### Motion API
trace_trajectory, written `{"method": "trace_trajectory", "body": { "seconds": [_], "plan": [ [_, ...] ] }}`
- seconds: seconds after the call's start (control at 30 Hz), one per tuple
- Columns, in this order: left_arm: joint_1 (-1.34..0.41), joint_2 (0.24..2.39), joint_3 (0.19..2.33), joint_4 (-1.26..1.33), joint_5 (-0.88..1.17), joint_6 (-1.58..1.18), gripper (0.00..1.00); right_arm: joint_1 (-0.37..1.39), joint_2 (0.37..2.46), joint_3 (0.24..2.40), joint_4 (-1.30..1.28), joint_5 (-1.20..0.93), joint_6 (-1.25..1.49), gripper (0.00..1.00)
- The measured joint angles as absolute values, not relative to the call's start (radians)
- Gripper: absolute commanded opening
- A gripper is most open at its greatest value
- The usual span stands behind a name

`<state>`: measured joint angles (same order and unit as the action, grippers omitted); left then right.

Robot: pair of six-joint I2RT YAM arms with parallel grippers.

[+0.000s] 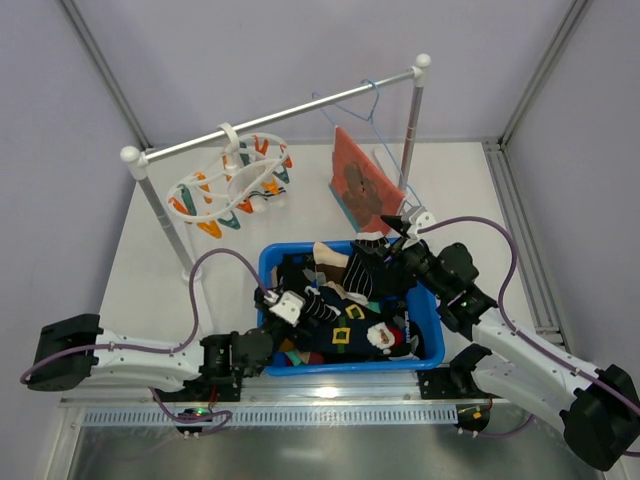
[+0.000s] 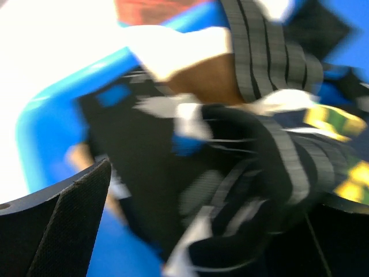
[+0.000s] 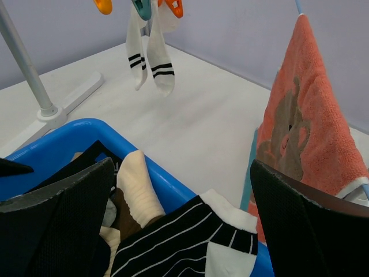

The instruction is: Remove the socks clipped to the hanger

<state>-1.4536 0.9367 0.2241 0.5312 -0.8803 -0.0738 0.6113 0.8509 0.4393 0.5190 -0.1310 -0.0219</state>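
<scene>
The left jaws stand wide over the near left part of the blue basket [image 1: 268,262]. One textured pad [image 2: 63,231] shows at the lower left of the left wrist view and the other finger sits dark at the lower right. A black sock with grey bands [image 2: 271,156] lies across the gap between them. That view is blurred, so I cannot tell whether either finger touches it.

The right jaws are also wide and hold nothing, hovering above the basket's far right corner. Below and ahead of them in the basket lie a cream sock [image 3: 135,184] and a black sock with thin white stripes [image 3: 167,236].

The hanger [image 1: 215,190] hangs by its hook from the white rail [image 1: 280,120] at the far left, well apart from both arms. The socks [image 3: 151,55] on it are two white ones with black bands, clipped under a teal peg [image 3: 141,7] and dangling above the worktop [image 3: 207,115]. An orange bear-print cloth [image 3: 305,115] hangs to the right, close to the right jaws
</scene>
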Motion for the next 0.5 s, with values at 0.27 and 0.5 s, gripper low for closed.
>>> {"method": "trace_trajectory", "body": {
  "seconds": [0.27,0.5],
  "plan": [
    [-1.453,0.767,0.13,0.692,-1.304,0.015,1.0,0.604,0.851,0.434,0.516,-0.134,-0.023,1.0],
    [-1.324,0.378,0.178,0.266,-1.431,-0.263,1.0,0.598,0.854,0.428,0.519,-0.16,-0.024,1.0]
  ]
}}
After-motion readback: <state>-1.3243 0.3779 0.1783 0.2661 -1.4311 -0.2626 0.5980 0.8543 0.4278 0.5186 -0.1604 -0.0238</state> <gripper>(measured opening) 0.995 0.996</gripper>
